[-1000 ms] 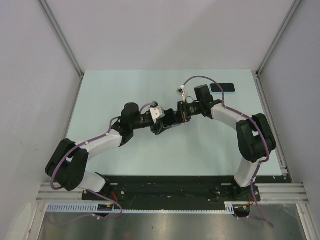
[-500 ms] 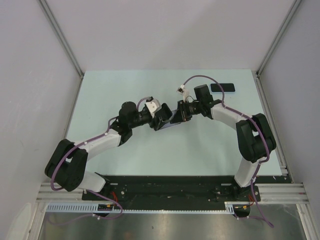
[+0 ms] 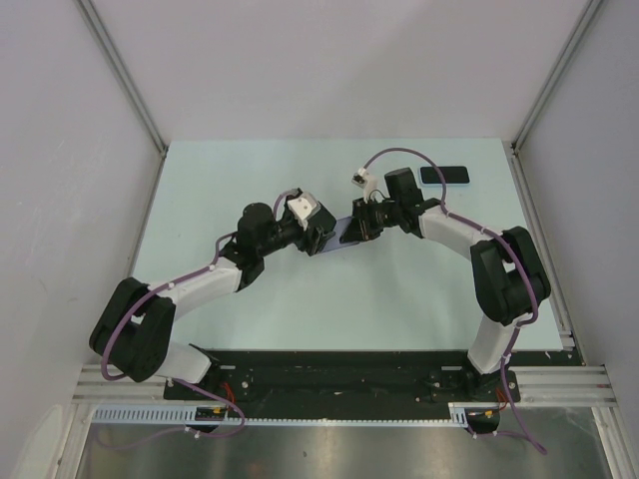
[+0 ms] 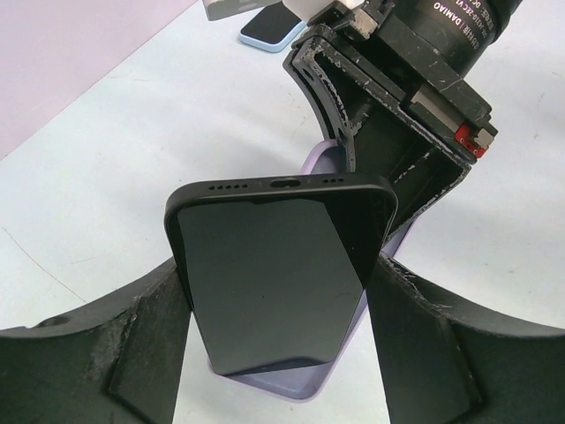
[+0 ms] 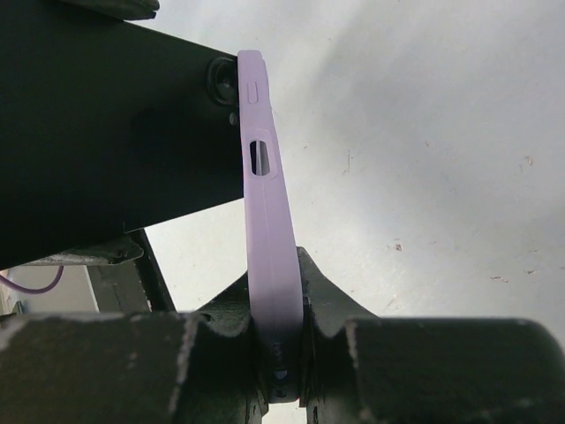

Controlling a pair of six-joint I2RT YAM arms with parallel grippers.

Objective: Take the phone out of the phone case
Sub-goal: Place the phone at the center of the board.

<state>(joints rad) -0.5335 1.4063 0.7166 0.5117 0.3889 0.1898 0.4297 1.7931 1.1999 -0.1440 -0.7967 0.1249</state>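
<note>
Left fingers (image 4: 132,344) clamp the black phone (image 4: 274,274); right fingers (image 5: 371,353) pinch the lilac case (image 5: 269,238) by its rim. Separation looks half done; next, pull them apart.

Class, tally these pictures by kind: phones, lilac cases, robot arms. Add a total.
Phones: 2, the held phone and the far phone
Lilac case: 1
Robot arms: 2, left arm and right arm
Total: 5

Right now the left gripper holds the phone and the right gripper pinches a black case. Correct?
No: the case is lilac, not black, as the right wrist view shows. The left gripper does hold the phone; the right gripper pinches the case.
</note>
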